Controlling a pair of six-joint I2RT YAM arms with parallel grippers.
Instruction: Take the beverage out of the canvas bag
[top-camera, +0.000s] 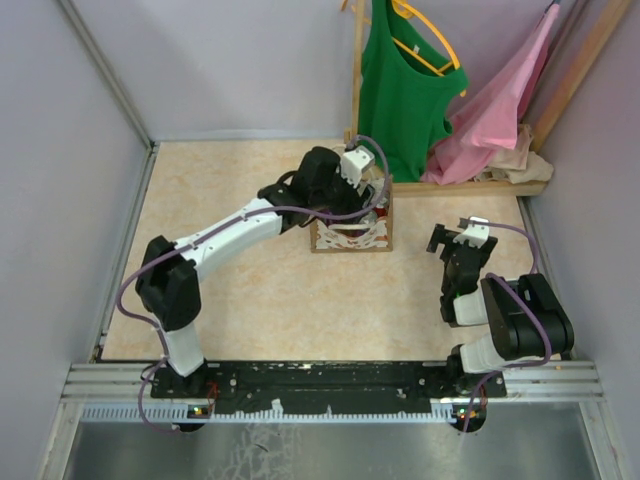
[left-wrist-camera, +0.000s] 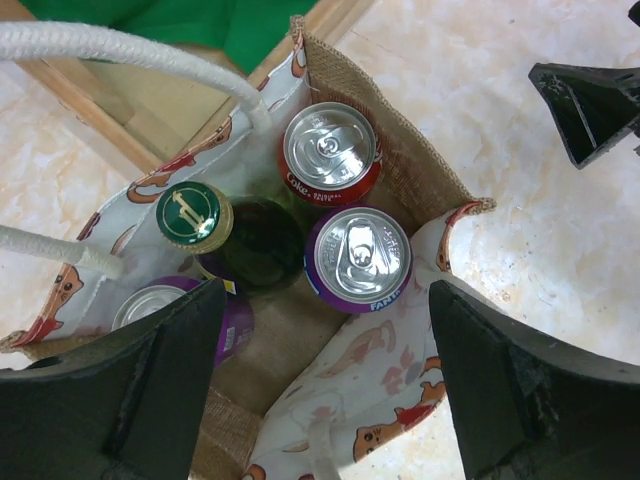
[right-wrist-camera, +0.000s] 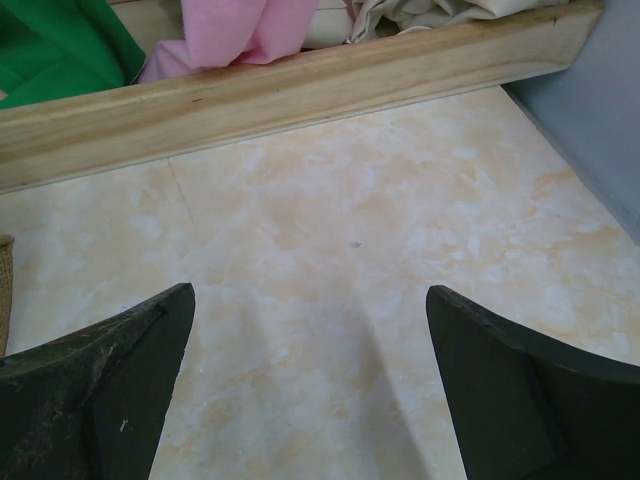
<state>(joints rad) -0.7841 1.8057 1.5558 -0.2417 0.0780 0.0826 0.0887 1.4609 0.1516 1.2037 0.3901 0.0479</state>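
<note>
Big stuff first: marbled beige tabletop (top-camera: 250, 300), with a small boxy cream canvas bag (top-camera: 352, 236), red-and-white pattern on the sides, parked toward the far middle, just in front of a wooden clothes rack base (top-camera: 470, 187). White-and-black left arm (top-camera: 230, 232) stretched forward and across to the right, wrist tipped down to hang right over the bag mouth. Meanwhile the right arm (top-camera: 500, 320) folded up near its base, well apart from the bag on the right. So pretty clearly a job for the left one, by my reckoning.

Down in the left wrist view: looking straight into the bag. Packed in there, all upright with tops facing up: dark green glass bottle with a green-and-gold cap (left-wrist-camera: 195, 215), red cola can (left-wrist-camera: 330, 152), purple soda can (left-wrist-camera: 358, 258), plus a second purple can (left-wrist-camera: 150, 305) half hidden behind a finger. Long axes vertical then, in line with the way down, so probably a straight drop and a pinch across the sides. White rope handles (left-wrist-camera: 130, 55) lying over on the bottle side.

As for the left gripper (left-wrist-camera: 328, 295): spread wide, gripping nothing, above the bag, with the purple soda can sitting pretty much between the fingers. No telling the intended drink for sure, but betting on that one. Same deal for the right gripper (right-wrist-camera: 310, 300): spread wide over bare tabletop, holding nothing.
</note>
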